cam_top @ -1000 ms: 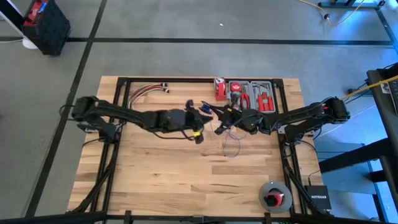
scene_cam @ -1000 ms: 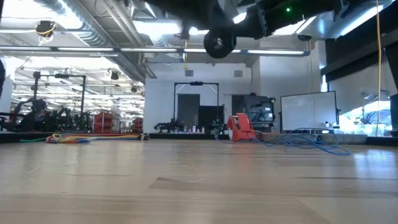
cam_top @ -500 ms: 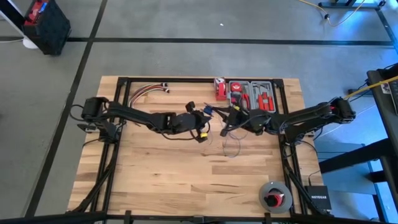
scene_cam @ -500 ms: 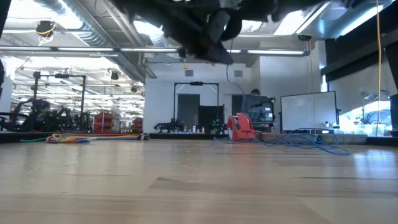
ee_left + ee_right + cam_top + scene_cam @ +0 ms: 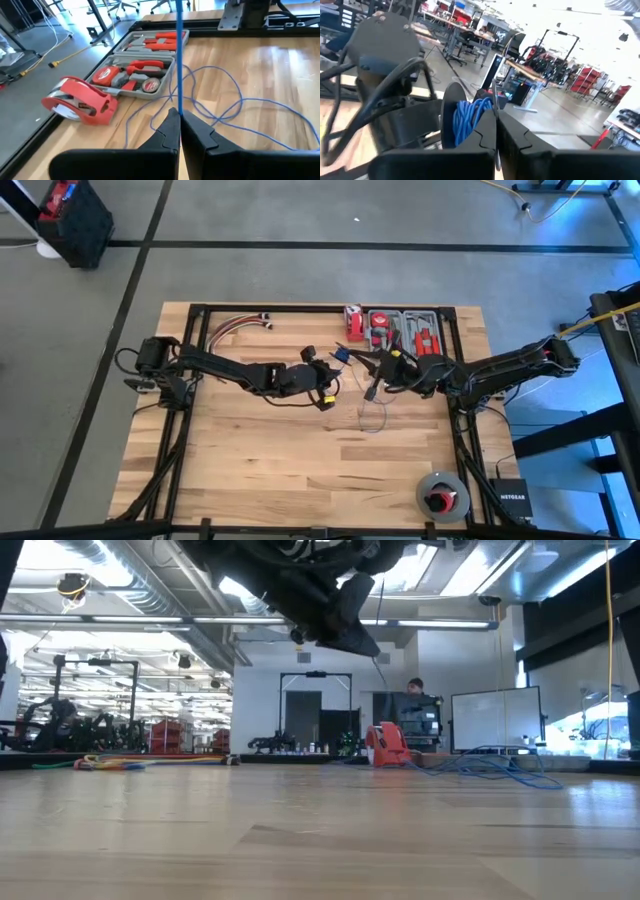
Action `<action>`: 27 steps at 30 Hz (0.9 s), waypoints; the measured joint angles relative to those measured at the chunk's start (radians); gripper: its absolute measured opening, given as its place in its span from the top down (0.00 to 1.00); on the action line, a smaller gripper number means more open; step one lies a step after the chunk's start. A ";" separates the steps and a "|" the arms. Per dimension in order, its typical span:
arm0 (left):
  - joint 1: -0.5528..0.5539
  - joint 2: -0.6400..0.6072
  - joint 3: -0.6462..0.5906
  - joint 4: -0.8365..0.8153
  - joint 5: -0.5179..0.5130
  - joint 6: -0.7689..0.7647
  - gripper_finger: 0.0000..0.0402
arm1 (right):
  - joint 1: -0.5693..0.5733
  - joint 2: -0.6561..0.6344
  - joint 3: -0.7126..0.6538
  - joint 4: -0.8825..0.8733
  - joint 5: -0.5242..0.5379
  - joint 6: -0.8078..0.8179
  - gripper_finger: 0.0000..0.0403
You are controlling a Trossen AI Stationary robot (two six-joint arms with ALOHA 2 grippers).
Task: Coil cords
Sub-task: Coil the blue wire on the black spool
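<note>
Blue, string-thin cord rises taut from the left gripper, whose fingers pinch it, with loose loops on the table. The right gripper, fingers closed, faces a blue coil.

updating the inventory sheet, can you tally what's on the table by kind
blue wire: 1
bundle of red, yellow and white wires: 1
tool tray: 1
red tape dispenser: 1
round spool near the front corner: 1
total: 5
</note>
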State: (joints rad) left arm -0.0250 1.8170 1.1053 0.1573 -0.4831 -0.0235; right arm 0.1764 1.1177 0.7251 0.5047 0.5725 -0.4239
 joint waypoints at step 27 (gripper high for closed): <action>-0.018 -0.087 -0.007 -0.067 -0.042 0.050 1.00 | 0.001 -0.002 0.343 -0.454 -0.023 0.084 0.99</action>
State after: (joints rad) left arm -0.0432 1.7299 1.0982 0.0902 -0.5248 0.0268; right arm 0.1776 1.1152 1.0681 0.0505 0.5493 -0.3395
